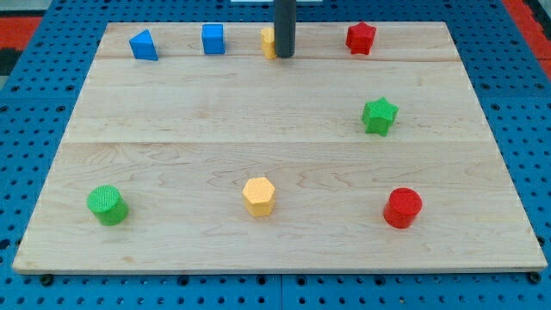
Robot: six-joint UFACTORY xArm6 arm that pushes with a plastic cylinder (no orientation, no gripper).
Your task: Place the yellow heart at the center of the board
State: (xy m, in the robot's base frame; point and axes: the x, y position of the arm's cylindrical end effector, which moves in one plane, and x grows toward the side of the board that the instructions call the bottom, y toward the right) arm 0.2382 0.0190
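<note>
The yellow heart sits near the view's top edge of the wooden board, a little left of centre. It is mostly hidden behind my dark rod, so its shape is hard to make out. My tip rests right against the heart's right side, at the view's top.
A blue triangular block and a blue cube stand left of the heart. A red star is at top right, a green star at right. Along the bottom: green cylinder, yellow hexagon, red cylinder.
</note>
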